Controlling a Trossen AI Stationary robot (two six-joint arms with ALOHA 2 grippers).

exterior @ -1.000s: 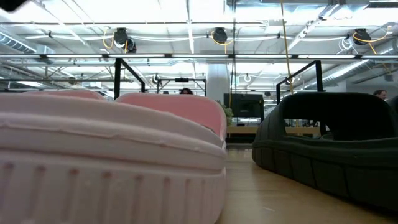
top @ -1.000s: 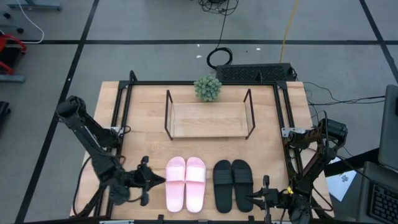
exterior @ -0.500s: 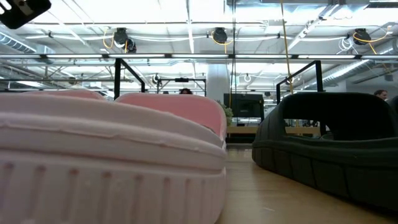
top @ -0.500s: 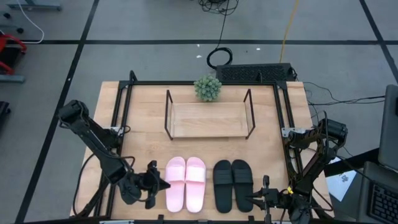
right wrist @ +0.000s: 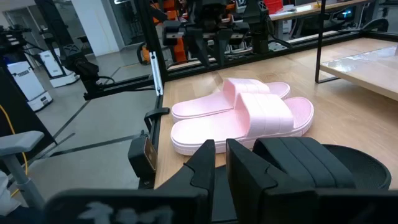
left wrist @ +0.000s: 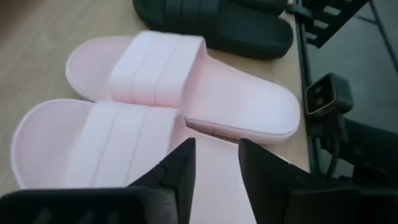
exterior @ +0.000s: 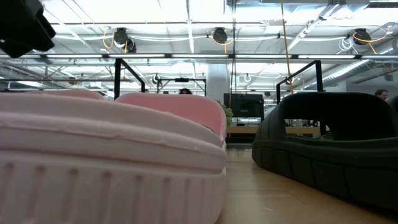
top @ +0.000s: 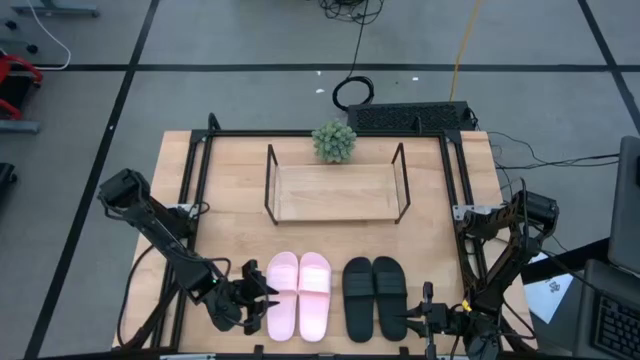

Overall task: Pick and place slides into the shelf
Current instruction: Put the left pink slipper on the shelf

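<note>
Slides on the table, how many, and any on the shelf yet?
4. Pink pair side by side at the table's front, black pair just to their right. None on the shelf. Left gripper is open beside the pink pair.

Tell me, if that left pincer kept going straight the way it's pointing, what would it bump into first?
Most likely the nearer pink slide: the left pincer is open, aimed at that slide's heel end. Depth is hard to judge; it may not be touching yet.

arms: dark, slim, jointed | left end effector [left wrist: 214, 168]: two black angular fingers | right arm: black cables
</note>
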